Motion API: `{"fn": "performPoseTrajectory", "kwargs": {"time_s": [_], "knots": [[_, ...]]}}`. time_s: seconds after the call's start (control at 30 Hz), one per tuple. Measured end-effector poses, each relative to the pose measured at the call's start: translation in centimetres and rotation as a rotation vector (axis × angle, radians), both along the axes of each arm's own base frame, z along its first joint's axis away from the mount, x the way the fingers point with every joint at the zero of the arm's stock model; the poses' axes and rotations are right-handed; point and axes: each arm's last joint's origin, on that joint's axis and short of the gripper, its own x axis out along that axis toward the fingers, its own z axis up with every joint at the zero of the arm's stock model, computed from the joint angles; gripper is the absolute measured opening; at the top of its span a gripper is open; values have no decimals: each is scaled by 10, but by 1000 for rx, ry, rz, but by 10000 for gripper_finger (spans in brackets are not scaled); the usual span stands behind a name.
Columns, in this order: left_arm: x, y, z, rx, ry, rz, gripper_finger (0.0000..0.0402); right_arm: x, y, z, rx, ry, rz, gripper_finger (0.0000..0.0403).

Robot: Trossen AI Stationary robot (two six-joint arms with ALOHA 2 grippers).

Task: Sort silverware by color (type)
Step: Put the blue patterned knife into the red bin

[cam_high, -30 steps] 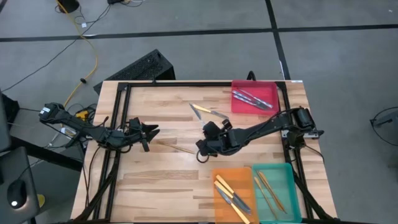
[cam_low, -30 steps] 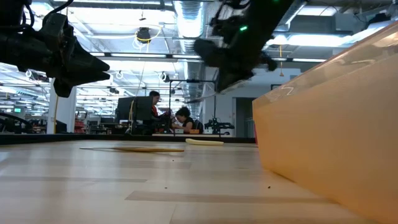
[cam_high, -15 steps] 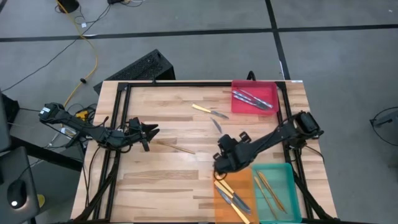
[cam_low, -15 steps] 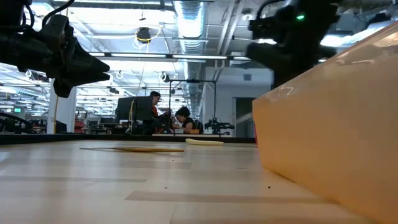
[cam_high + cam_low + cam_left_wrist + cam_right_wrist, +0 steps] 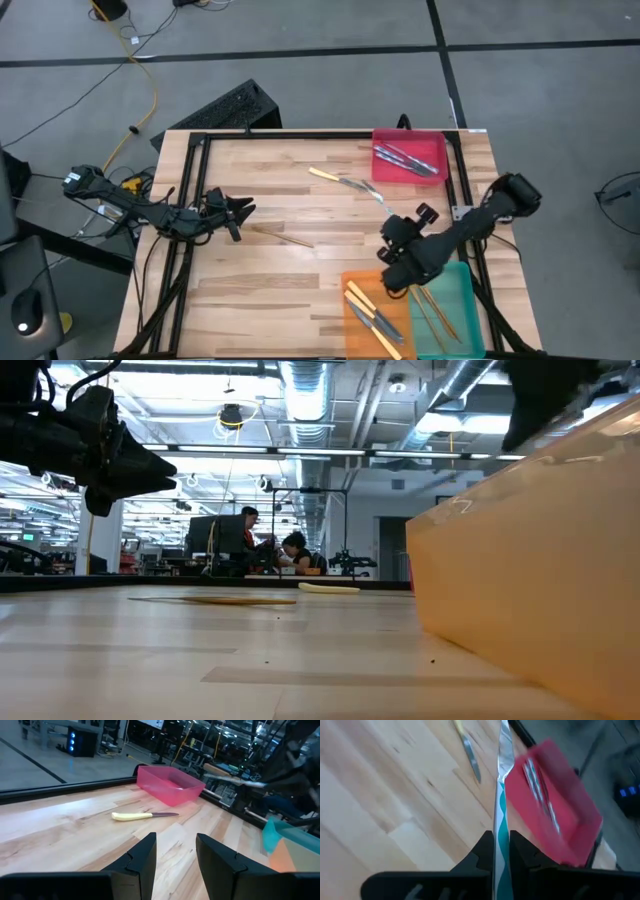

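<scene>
Teal-handled knife, thin, stiff and probably slippery, sits clamped by its handle in the right gripper near the orange tray, while the left gripper waits, fingers apart.

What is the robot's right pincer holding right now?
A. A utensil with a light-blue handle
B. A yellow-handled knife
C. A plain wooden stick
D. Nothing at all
A. In the right wrist view, the right pincer is clamped on a utensil with a light-blue handle and a silver end sticking out ahead of its fingers.
</scene>
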Motion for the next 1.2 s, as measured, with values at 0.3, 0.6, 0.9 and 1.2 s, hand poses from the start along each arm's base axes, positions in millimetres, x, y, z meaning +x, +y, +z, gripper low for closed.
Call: {"fn": "performPoseTrajectory", "kwargs": {"time_s": [0.3, 0.6, 0.9, 1.2], "knots": [[0, 0, 0, -3, -2, 4, 122, -44, -26, 28, 11, 52, 169, 38], [0, 0, 0, 15, 6, 16, 122, -87, -66, 5, 9, 2, 99, 38], [0, 0, 0, 17, 7, 17, 122, -120, -92, -18, 17, -15, 44, 38], [-1, 2, 0, 25, 3, 81, 122, -129, -109, -4, 92, -219, -9, 38]]}}
